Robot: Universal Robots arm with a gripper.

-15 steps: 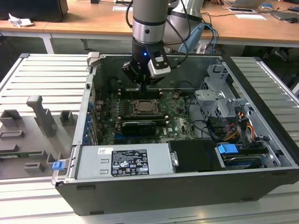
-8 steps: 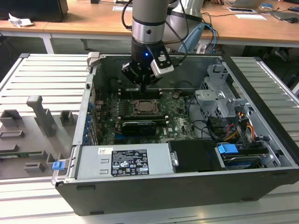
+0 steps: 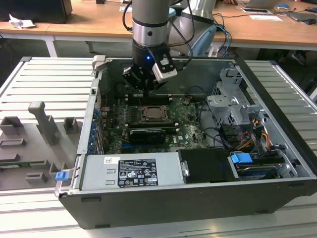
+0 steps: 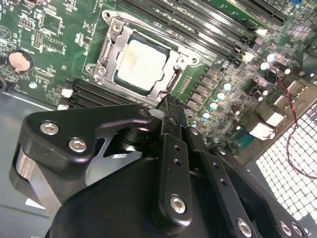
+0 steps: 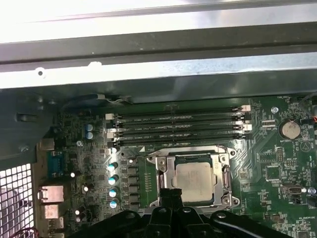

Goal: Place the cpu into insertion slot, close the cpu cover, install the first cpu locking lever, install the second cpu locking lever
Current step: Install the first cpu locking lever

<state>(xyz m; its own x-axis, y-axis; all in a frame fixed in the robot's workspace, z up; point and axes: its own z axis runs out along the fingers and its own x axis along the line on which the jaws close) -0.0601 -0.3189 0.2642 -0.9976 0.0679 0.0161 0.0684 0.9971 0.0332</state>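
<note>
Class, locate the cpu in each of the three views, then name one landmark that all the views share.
Exterior view: cpu mid-board, near the gripper.
Second wrist view: cpu just beyond the gripper.
First wrist view: cpu just beyond the gripper.
Shared landmark: the memory slots beside it.

In both wrist views my pincer (image 4: 167, 99) hides part of the edge of the cpu cover (image 4: 110, 57) closest to it. In the second wrist view its black body also blocks much of the motherboard (image 4: 49, 44). In the exterior view the insertion slot (image 3: 154, 113) is too small for me to tell whether its levers are latched.
</note>
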